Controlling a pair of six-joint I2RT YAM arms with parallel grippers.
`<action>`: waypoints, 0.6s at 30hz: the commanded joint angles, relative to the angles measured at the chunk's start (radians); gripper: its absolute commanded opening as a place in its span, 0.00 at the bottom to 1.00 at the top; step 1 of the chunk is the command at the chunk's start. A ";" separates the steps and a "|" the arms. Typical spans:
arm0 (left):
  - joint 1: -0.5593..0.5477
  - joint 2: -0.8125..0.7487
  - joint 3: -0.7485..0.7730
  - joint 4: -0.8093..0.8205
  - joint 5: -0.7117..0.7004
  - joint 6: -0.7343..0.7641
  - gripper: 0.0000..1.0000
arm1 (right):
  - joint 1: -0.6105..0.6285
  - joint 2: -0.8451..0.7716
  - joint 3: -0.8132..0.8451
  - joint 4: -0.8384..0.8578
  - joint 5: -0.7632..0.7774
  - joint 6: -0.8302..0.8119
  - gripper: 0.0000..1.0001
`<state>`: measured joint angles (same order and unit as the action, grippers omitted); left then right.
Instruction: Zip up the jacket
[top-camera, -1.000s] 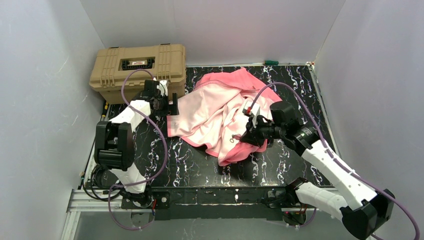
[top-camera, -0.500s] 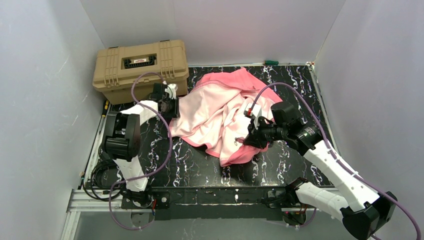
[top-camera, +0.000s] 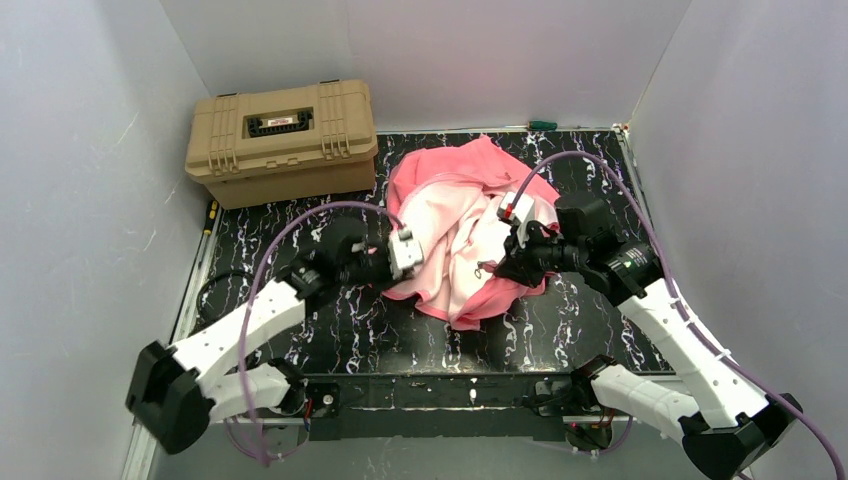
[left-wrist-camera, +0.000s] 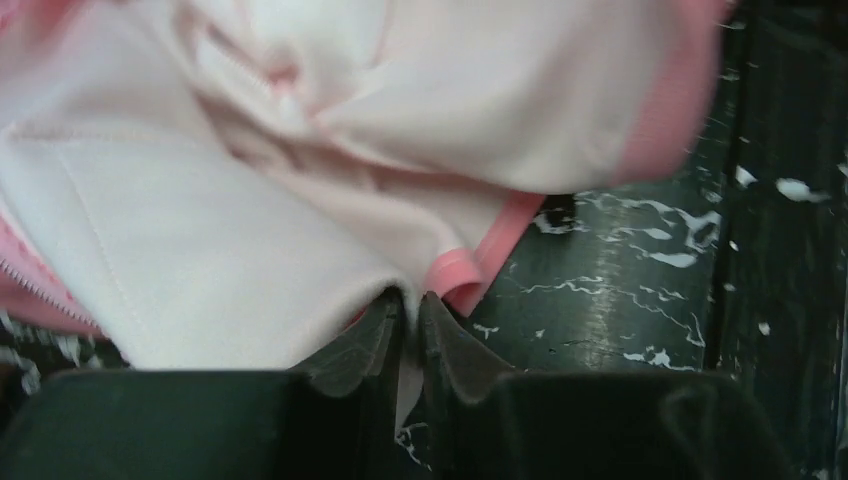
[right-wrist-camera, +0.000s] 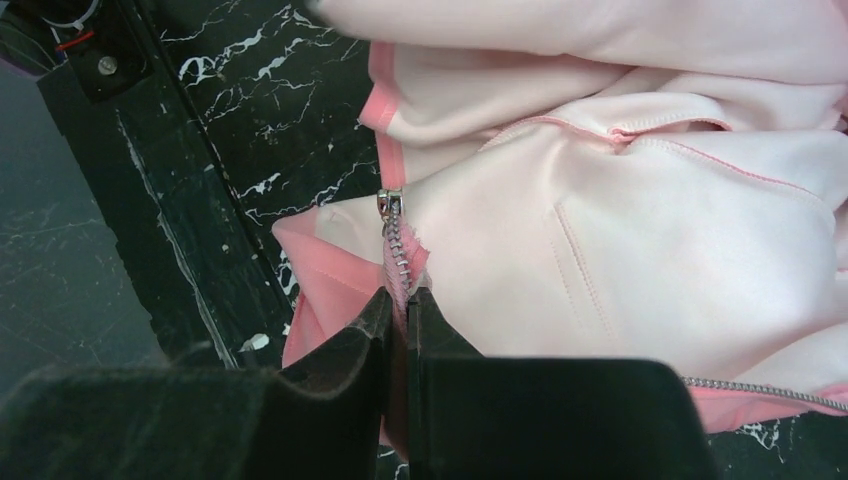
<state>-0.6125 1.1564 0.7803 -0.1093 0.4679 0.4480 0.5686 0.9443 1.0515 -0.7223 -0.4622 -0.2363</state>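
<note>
The salmon-pink jacket (top-camera: 450, 225) lies crumpled on the black marbled table, pale lining up. My left gripper (top-camera: 407, 256) is at its near-left edge. In the left wrist view this gripper (left-wrist-camera: 410, 300) is shut on a fold of the pale lining (left-wrist-camera: 220, 250) beside the pink hem (left-wrist-camera: 455, 275). My right gripper (top-camera: 503, 264) is at the jacket's near-right side. There the right gripper (right-wrist-camera: 398, 296) is shut on the zipper tape just below the metal slider (right-wrist-camera: 389, 201). A row of zipper teeth (right-wrist-camera: 760, 392) runs along the lower right edge.
A tan hard case (top-camera: 283, 140) stands at the back left against the wall. A small green object (top-camera: 542, 125) lies at the table's back edge. White walls close in on three sides. Purple cables (top-camera: 300, 225) loop above both arms.
My left gripper has swung from beside the tan case toward the front centre and shut on the jacket's left edge, which is now folded inward. The right gripper kept its hold and shifted slightly.
</note>
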 joint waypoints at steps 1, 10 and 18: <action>-0.139 -0.136 -0.059 -0.075 0.122 0.227 0.39 | -0.007 -0.009 0.089 -0.076 0.036 -0.030 0.01; -0.103 -0.160 0.008 -0.134 -0.130 -0.110 0.98 | -0.007 -0.018 0.077 -0.061 0.027 -0.016 0.01; 0.037 -0.076 0.080 -0.077 -0.211 -0.426 0.98 | -0.007 -0.028 0.036 -0.037 -0.003 0.011 0.01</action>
<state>-0.6186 1.0286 0.7906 -0.1867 0.2909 0.2096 0.5640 0.9379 1.0954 -0.7898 -0.4305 -0.2459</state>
